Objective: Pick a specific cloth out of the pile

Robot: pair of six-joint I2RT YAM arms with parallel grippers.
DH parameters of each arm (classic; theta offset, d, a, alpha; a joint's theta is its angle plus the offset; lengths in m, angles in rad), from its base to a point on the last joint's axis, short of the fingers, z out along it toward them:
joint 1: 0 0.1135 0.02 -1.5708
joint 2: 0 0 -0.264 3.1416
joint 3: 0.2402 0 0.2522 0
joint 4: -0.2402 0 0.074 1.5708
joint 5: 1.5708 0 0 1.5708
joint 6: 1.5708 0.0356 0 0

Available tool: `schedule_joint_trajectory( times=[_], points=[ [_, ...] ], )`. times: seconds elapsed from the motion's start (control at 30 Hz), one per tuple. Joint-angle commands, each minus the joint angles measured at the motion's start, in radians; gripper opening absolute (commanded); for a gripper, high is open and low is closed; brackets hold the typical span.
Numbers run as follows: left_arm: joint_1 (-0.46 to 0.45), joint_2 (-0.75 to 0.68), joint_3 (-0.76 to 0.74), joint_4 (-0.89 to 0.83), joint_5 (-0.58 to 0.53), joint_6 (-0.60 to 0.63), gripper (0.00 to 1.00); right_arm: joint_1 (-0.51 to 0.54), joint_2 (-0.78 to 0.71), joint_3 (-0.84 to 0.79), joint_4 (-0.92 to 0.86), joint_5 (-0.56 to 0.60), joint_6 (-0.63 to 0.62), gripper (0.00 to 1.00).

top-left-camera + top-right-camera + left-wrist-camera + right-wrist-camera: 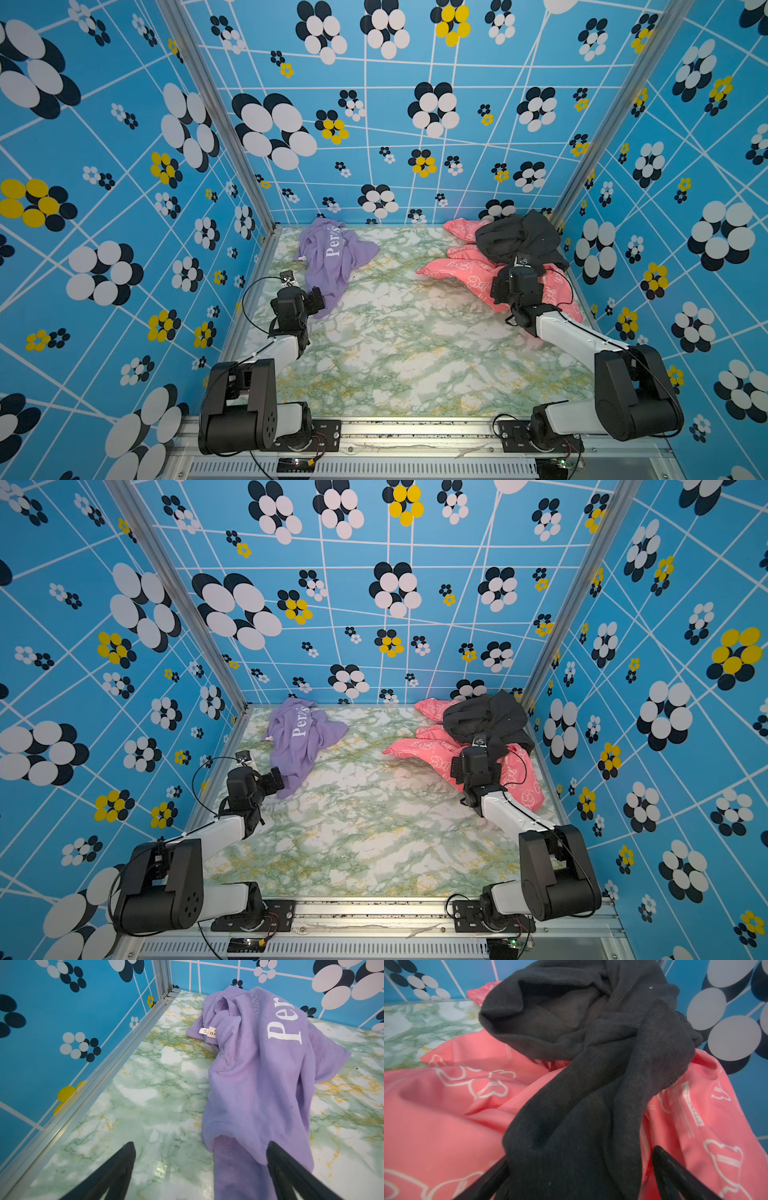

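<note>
The lavender cloth, printed "Per's" in white, lies crumpled at the far left corner of the marble-patterned table. It is well apart from the pile at the far right corner, where the black garment is heaped on the pink garment. The left gripper is at the cloth's near end, fingers apart, one tip over the fabric. The right gripper has its fingers spread on either side of a fold of the black garment.

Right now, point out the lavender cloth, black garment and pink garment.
lavender cloth (322, 266), in a top view: beside its lettering
black garment (517, 239), in a top view: bunched middle
pink garment (436, 1126), right wrist view: smooth fold
</note>
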Motion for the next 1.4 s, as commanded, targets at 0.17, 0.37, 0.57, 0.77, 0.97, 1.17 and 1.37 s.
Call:
schedule_joint_trajectory(
  times=[0.17, 0.37, 0.57, 0.77, 0.97, 1.17, 1.37],
  points=[
    [0.004, 0.068, -0.04, 0.229, 0.076, -0.009, 0.99, -0.034, 0.091, 0.02, 0.094, 0.024, -0.088, 0.99],
    [0.003, 0.068, -0.053, 0.257, 0.117, 0.005, 0.99, -0.049, 0.109, -0.045, 0.185, 0.004, -0.065, 0.99],
    [0.004, 0.073, -0.061, 0.28, 0.15, 0.019, 0.99, -0.088, 0.145, -0.057, 0.284, -0.018, -0.1, 0.99],
    [0.0, 0.08, -0.059, 0.285, 0.168, 0.031, 0.99, -0.094, 0.125, -0.099, 0.339, -0.064, -0.111, 0.99],
    [-0.03, 0.154, -0.087, 0.404, 0.247, 0.098, 0.99, -0.094, 0.117, -0.119, 0.369, -0.074, -0.116, 0.99],
    [-0.043, 0.198, -0.096, 0.468, 0.174, 0.086, 0.99, -0.095, 0.109, -0.13, 0.378, -0.1, -0.124, 0.99],
    [-0.044, 0.189, -0.087, 0.437, 0.185, 0.091, 0.99, -0.094, 0.114, -0.132, 0.389, -0.096, -0.124, 0.99]
  ],
)
